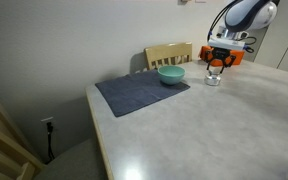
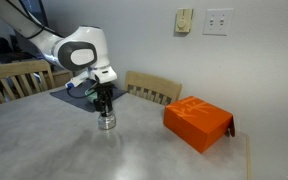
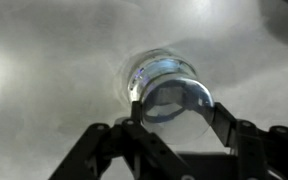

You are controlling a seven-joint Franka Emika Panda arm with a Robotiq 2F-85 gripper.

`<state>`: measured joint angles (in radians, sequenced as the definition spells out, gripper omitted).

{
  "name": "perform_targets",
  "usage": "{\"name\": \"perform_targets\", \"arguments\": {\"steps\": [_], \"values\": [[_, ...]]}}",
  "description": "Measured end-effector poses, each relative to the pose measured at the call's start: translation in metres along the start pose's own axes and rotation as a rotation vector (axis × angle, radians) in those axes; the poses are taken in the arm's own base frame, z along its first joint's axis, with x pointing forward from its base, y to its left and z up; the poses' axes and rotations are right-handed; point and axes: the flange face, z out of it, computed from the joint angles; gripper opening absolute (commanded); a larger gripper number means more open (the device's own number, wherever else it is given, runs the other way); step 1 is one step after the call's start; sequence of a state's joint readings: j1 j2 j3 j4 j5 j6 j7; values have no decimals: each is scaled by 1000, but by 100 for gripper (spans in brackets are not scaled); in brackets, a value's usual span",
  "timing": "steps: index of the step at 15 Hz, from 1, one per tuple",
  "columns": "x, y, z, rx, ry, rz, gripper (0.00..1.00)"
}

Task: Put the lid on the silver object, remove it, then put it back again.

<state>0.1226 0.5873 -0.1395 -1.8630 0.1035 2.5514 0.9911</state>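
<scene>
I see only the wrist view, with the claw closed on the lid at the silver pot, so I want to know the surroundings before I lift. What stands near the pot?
Observer: An orange box stands on the table, beside the silver pot but apart from it.
Operator: Is there anything else on the table?
Observer: Yes, a teal bowl sits on a dark placemat, also apart from the silver pot.
Operator: How does my claw stand, seen from outside?
Observer: The claw points straight down over the silver pot, with its fingertips at the pot's top.
</scene>
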Motion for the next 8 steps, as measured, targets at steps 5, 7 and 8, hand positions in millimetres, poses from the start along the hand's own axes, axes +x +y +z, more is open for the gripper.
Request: {"name": "perform_targets", "arguments": {"steps": [5, 7, 8], "values": [[-22, 11, -32, 63, 38, -20, 44], [-36, 17, -34, 56, 23, -32, 44], [-43, 19, -33, 50, 13, -40, 44]]}}
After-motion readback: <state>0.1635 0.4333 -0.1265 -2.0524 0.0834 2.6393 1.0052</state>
